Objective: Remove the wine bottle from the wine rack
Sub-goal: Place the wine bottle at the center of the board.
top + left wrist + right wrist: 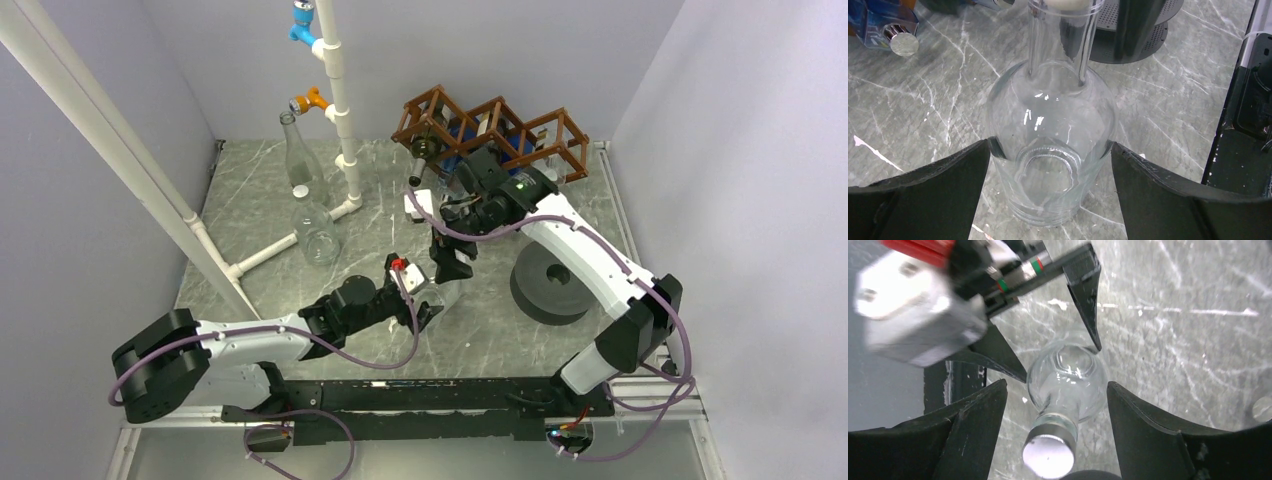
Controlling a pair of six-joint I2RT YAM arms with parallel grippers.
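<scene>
Left pincer (1050, 144) is spread wide, both inner faces against the round body of the clear wine bottle (1050, 115) at centre of the top view. Reads as a side clamp low on the body to keep it upright. Can't tell if the base rests on the tabletop (250, 180) or hangs just off it.

Right pincer (1057, 384) points down over the neck, jaws parted and clear of the silver cap (1048, 456) on both sides, holding nothing. Looks like a handoff: body grip carries it, neck grip is free. The bottle is off the wine rack (527, 124), which sits well apart at upper centre-right by the back wall.

Around, in the top view:
- White PVC pipe frame (338, 100) upper left, with a tall clear bottle (298, 150) and a squat clear bottle (318, 235) beside it, well apart from the arms.
- Dark bottle (424, 152) pokes out of the rack's left cell.
- Perforated dark disc (548, 282) sits near the held bottle's right, under the right arm. Likely snag.
- Right pincer overhead blocks a straight lift.
</scene>
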